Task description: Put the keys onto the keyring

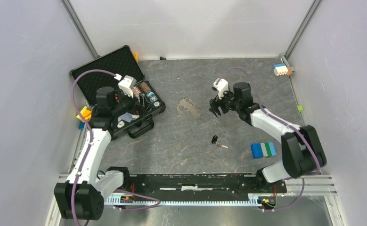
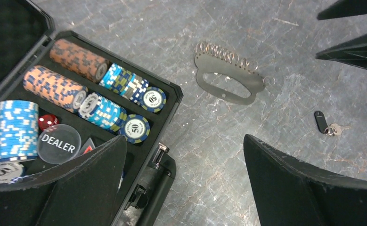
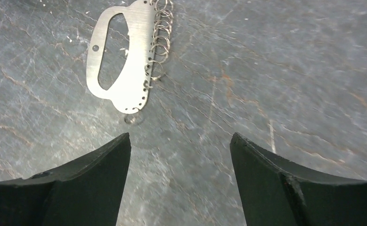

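Note:
The keyring (image 1: 189,107) lies flat in the middle of the table, a grey metal loop plate with a row of small split rings along one edge; it also shows in the left wrist view (image 2: 228,81) and the right wrist view (image 3: 125,61). A small key (image 1: 215,140) with a black head lies nearer the front, also visible as the key (image 2: 322,121). My right gripper (image 1: 215,107) hovers open just right of the keyring, nothing between its fingers (image 3: 110,160). My left gripper (image 1: 135,113) stands open over the case's edge, holding nothing.
An open black case (image 1: 107,66) with poker chips (image 2: 59,87) and a dealer button stands at the left; its handle (image 1: 139,130) faces front. A blue, white and green block (image 1: 263,149) lies front right. Small blocks (image 1: 281,69) sit at the back right corner.

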`<state>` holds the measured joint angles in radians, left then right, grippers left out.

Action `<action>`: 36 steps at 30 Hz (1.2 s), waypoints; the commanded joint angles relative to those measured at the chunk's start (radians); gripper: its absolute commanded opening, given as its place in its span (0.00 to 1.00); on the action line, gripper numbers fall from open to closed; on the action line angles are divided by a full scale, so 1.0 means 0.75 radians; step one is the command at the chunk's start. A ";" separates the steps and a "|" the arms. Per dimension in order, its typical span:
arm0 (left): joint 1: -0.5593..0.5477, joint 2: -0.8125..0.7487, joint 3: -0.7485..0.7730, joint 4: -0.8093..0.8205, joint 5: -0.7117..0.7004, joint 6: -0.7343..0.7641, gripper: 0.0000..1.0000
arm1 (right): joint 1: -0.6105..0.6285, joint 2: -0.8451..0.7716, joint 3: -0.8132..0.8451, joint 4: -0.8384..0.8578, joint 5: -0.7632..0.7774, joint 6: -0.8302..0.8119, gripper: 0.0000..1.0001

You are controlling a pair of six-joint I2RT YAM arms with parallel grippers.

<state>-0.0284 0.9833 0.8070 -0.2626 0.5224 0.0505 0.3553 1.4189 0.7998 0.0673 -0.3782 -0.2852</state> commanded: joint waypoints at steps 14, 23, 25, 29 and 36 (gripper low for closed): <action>-0.044 0.076 0.052 -0.036 0.120 0.066 1.00 | 0.080 0.585 0.356 0.074 -0.158 0.447 0.66; -0.046 0.035 0.024 -0.005 0.115 0.073 1.00 | 0.094 0.665 0.387 0.088 -0.207 0.544 0.58; -0.046 0.030 0.020 -0.002 0.115 0.072 1.00 | 0.094 0.666 0.389 0.088 -0.194 0.546 0.57; -0.047 0.025 0.017 0.003 0.120 0.068 1.00 | 0.097 0.677 0.398 0.091 -0.197 0.571 0.55; -0.048 0.019 0.012 0.009 0.123 0.069 1.00 | 0.098 0.722 0.440 0.077 -0.161 0.608 0.48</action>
<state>-0.0612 1.0199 0.8124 -0.2962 0.5854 0.0711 0.4236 1.9297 1.0798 0.1089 -0.5110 0.1383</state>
